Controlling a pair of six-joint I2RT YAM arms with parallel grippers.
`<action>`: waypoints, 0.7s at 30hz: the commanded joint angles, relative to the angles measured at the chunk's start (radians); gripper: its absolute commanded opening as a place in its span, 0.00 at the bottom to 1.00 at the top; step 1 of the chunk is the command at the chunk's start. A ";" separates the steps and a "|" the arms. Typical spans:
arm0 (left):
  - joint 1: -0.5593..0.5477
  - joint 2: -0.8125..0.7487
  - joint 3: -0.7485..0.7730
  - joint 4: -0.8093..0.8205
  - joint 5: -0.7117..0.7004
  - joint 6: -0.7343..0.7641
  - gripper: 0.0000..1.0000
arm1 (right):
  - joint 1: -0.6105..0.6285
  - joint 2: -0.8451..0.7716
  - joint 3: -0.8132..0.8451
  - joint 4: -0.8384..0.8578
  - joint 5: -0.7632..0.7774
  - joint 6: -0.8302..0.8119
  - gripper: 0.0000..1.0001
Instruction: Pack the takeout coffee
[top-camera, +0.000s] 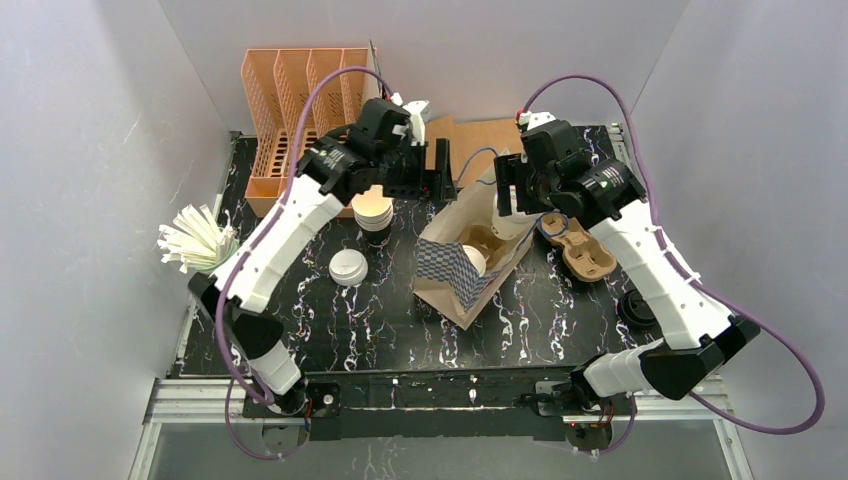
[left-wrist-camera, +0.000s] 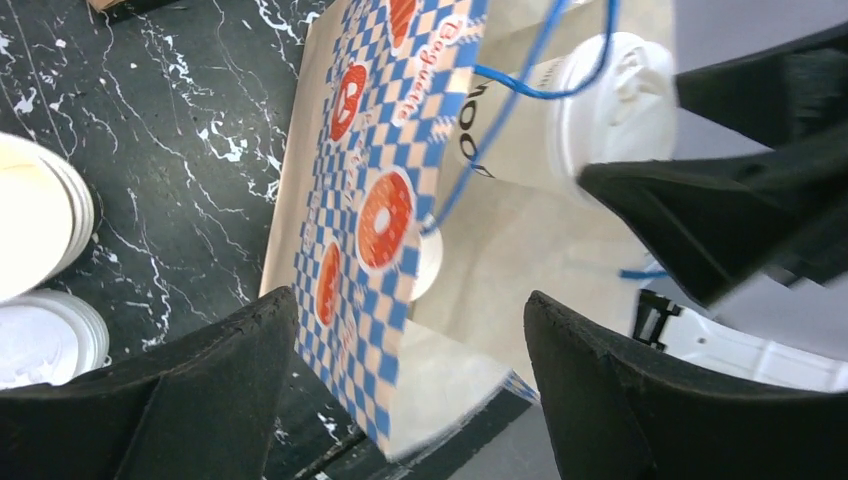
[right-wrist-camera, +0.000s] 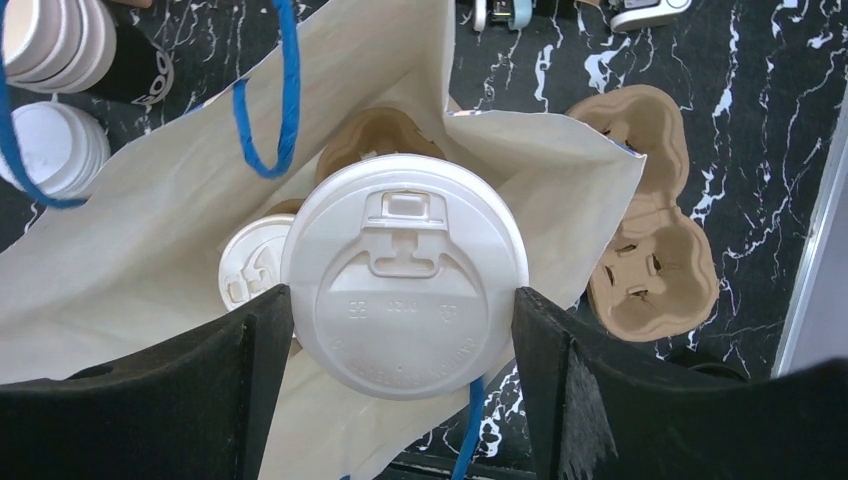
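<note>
Right gripper (right-wrist-camera: 400, 300) is pinching a lidded small white paper cup (right-wrist-camera: 420, 350) over the open blue-checkered paper bag (left-wrist-camera: 370, 150), and another lidded cup (right-wrist-camera: 250, 265) sits inside. Left gripper (left-wrist-camera: 410, 310) is spread wide near the bag.

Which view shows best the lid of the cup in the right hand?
The right wrist view: the lid faces the camera fully, its sip tab sharp, between the right hand's fingers. The left wrist view shows it sideways and blurred. The top view hides it almost wholly under the right arm.
</note>
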 joint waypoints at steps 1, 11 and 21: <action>0.001 0.045 -0.010 0.103 -0.001 0.069 0.78 | -0.002 0.021 0.013 0.016 0.076 0.053 0.29; -0.002 0.025 -0.118 0.116 0.099 0.045 0.33 | -0.034 0.108 0.032 0.138 0.105 0.022 0.28; -0.059 -0.061 -0.242 0.127 0.166 -0.081 0.09 | -0.052 0.246 0.143 0.285 -0.013 -0.094 0.27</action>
